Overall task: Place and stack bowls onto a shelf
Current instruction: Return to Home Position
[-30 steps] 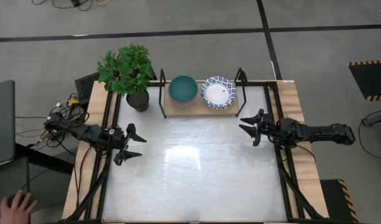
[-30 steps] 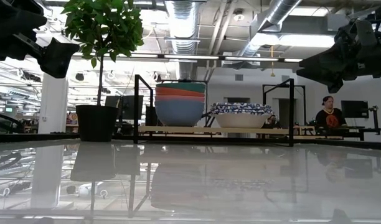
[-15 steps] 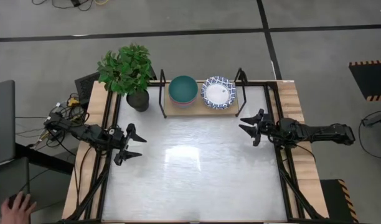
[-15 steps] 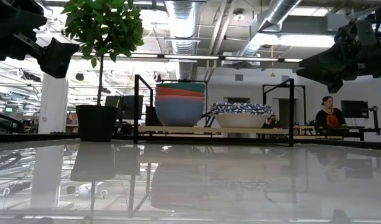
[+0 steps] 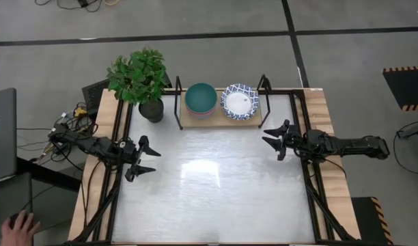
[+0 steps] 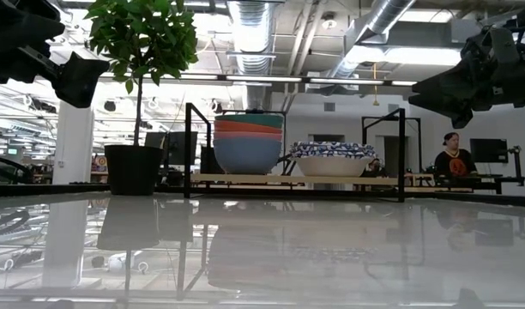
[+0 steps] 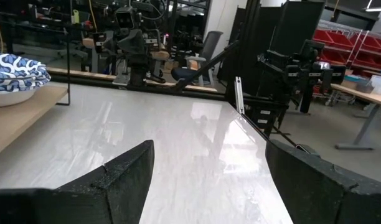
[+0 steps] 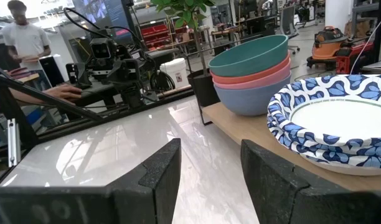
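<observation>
The shelf (image 5: 219,117), a wooden plank on black wire frames, stands at the table's far edge. On its left half sits a stack of plain bowls (image 6: 248,142): teal on red on blue, also the bowl stack (image 8: 253,71). On its right half rests a stack of white bowls with blue patterned rims (image 5: 240,102), (image 8: 330,127). My left gripper (image 5: 146,156) hovers open near the table's left edge. My right gripper (image 5: 273,140) hovers open near the right edge, in front of the shelf. Neither holds anything.
A dark pot with a leafy plant (image 5: 151,109) stands left of the shelf at the far left corner. The pale glossy tabletop (image 5: 216,191) spreads between the arms. A person's hand (image 5: 18,227) shows off the table at near left.
</observation>
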Available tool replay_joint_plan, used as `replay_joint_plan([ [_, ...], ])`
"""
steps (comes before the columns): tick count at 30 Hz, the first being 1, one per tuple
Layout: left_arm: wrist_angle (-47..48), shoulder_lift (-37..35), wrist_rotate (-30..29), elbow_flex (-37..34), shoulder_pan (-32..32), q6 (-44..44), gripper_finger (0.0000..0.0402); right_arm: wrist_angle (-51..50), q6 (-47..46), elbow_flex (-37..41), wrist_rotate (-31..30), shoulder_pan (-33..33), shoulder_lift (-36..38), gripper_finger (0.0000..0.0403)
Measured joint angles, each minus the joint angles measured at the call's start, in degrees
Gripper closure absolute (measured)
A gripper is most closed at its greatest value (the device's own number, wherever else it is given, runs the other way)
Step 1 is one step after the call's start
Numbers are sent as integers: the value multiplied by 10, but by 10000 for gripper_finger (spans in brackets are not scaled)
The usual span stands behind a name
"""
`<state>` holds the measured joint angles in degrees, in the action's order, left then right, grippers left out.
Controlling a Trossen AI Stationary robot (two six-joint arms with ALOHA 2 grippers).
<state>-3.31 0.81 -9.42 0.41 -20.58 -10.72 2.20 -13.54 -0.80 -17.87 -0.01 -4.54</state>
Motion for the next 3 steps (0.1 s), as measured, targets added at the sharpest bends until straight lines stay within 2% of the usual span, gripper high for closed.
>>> replay_joint_plan([
  [3, 0, 0, 0, 0, 0, 0, 109, 0, 0, 0, 0, 0, 0, 211],
])
